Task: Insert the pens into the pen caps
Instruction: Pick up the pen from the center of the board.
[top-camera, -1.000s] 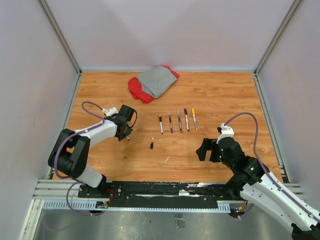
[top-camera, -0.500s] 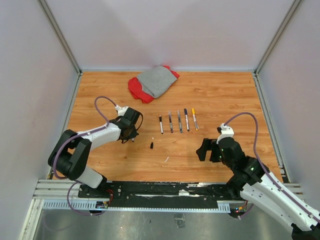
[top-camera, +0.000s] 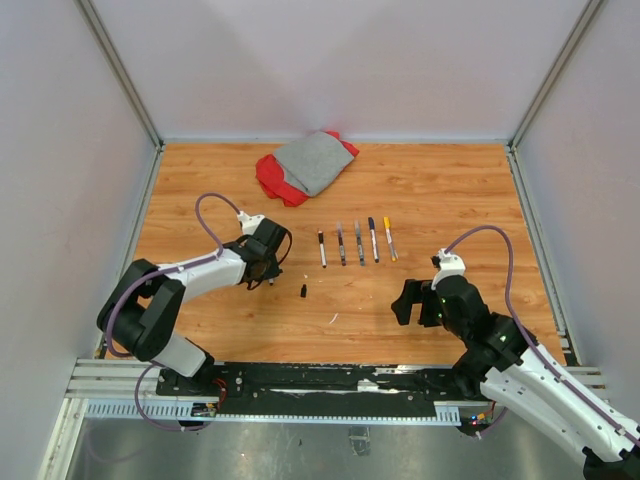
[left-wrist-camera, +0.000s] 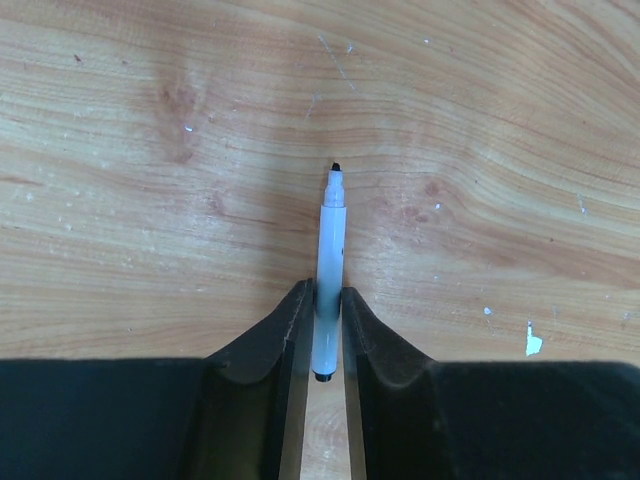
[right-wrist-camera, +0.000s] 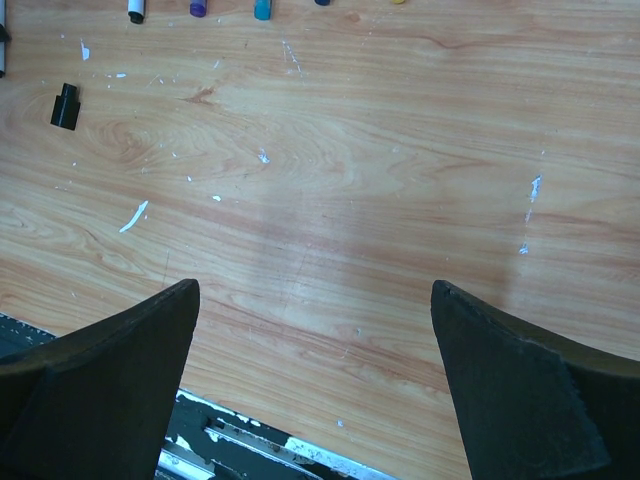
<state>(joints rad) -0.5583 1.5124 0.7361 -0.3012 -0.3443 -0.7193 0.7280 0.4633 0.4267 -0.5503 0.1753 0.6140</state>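
Both fingers (left-wrist-camera: 290, 330) of my left gripper (left-wrist-camera: 326, 292) are drawn in narrow and lie against either side of a pen (left-wrist-camera: 330, 240), gripping its white barrel near the back end, so most of its length sticks out ahead of me with the small dark tip bare and aimed ahead, about level with the wood (left-wrist-camera: 150, 150). Just to my right, a little nearer the bases, the black cap (top-camera: 303, 291) lies loose on its side; from here I cannot tell which end is the open one. I judge the step in hand is bringing this tip to that cap. To do it well I should hold the pinch firm so the barrel does not slide back, drop low, line the pen up with the cap's bore before pushing, and go slowly, because nothing braces the cap and it would likely skid. My right gripper (right-wrist-camera: 315, 288) hangs wide apart with nothing in it, well off to the right above bare boards, and it could steady the cap. Beyond the cap the other pens (top-camera: 359, 243) lie side by side in a row, and a grey and red cloth (top-camera: 310, 165) sits at the far edge
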